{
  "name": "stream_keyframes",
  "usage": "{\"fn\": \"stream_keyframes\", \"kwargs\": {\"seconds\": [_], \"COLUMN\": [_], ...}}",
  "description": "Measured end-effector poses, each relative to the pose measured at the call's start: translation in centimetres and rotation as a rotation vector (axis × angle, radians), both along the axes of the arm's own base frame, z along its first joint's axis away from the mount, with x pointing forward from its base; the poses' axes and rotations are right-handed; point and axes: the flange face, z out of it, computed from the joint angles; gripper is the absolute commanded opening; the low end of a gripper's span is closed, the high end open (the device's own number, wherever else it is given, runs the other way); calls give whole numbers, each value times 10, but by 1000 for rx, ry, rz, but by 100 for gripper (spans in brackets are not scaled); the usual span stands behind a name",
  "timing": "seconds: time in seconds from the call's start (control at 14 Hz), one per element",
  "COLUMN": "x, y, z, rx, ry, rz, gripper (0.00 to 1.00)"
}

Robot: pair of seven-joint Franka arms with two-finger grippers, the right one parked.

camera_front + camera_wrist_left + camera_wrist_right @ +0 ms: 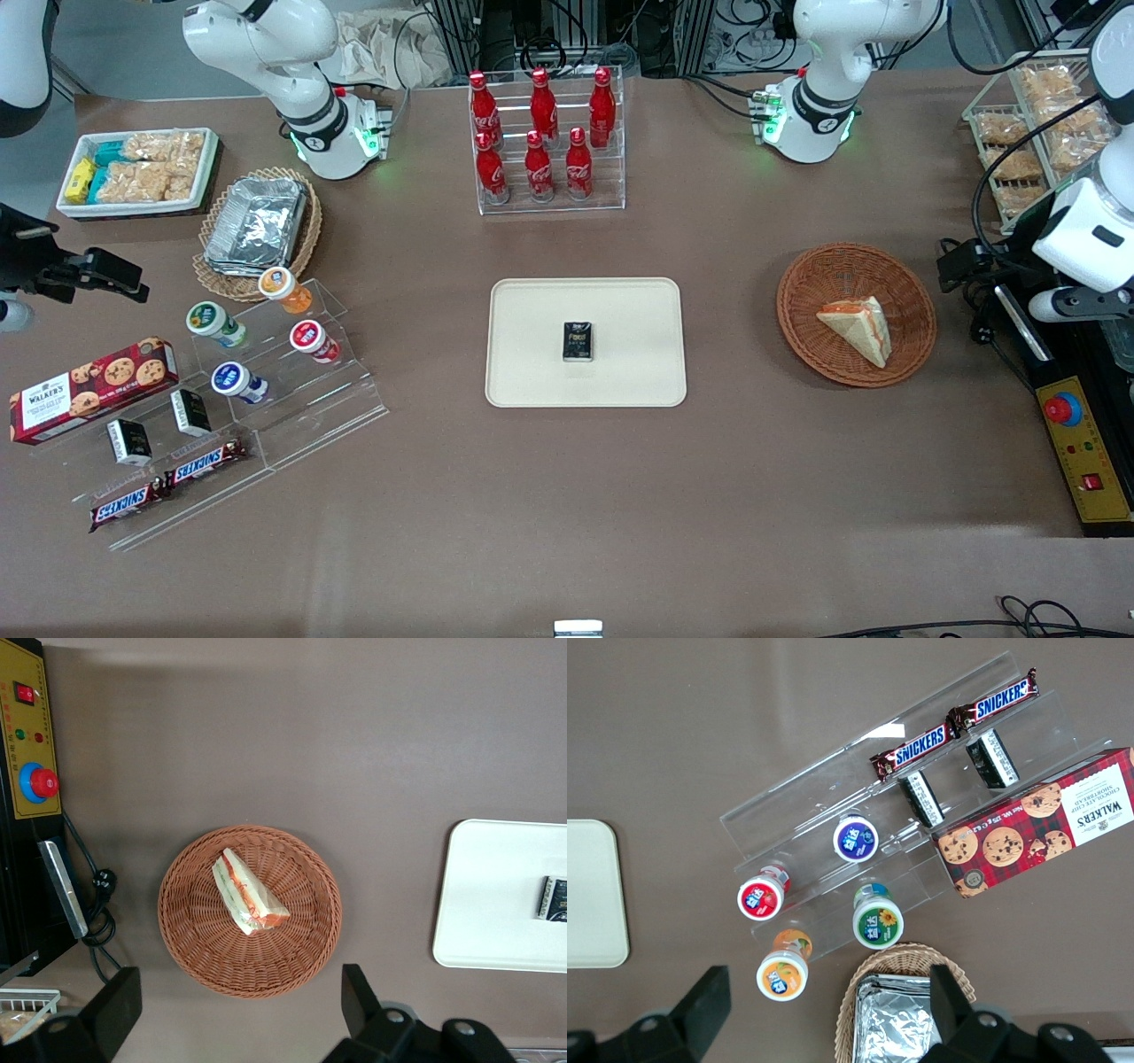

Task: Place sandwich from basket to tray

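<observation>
Front view: sandwich (858,328) lying in reddish-brown basket (856,314), toward the working arm's end of the counter (567,496). Wedge on its side, orange-red filling edge facing away from the camera. Cream tray (586,342) mid-counter, well apart from basket, carrying one small black packet (578,342) near its centre. Rack of red cola bottles (542,133) farther from the camera than the tray. Toward the parked arm's end: tan basket with foil containers (258,227), clear stepped stand with small tubs (266,337), cookie box (91,387), Snickers bars (168,486), white bin of snack packets (137,171). Yellow control box with red stop button (1083,447) at counter edge near the basket. Working arm's gripper itself visible at the right edge here.

Left wrist view: gripper (235,1014) hovering high above counter, just beside basket (250,910) rim. Jaws spread wide, nothing between them, no contact with anything. Sandwich (247,892) resting near basket centre, green and orange-red filling visible along one edge. Tray (501,895) corner and black packet (553,898) seen apart from basket.

Right wrist view: stand, tubs, bars, cookie box, foil basket; no task item but a tray (594,893) corner.
</observation>
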Motion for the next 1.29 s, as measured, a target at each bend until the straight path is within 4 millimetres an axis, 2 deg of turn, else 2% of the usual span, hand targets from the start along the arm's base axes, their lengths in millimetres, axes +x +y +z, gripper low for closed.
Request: {"fn": "stream_keyframes", "kwargs": {"seconds": [0.43,0.79,0.93,1.07,1.29], "x": [0,0,-2,-8,-26], "y": [9,19,23,25,24], "z": [0,-10,-30,-59,-104], "rx": [-11,-21,-15,-10,-2], "ry": [1,23,34,31,37], "rz": [29,249,352,458,512], "gripper": [100,100,100,100,100]}}
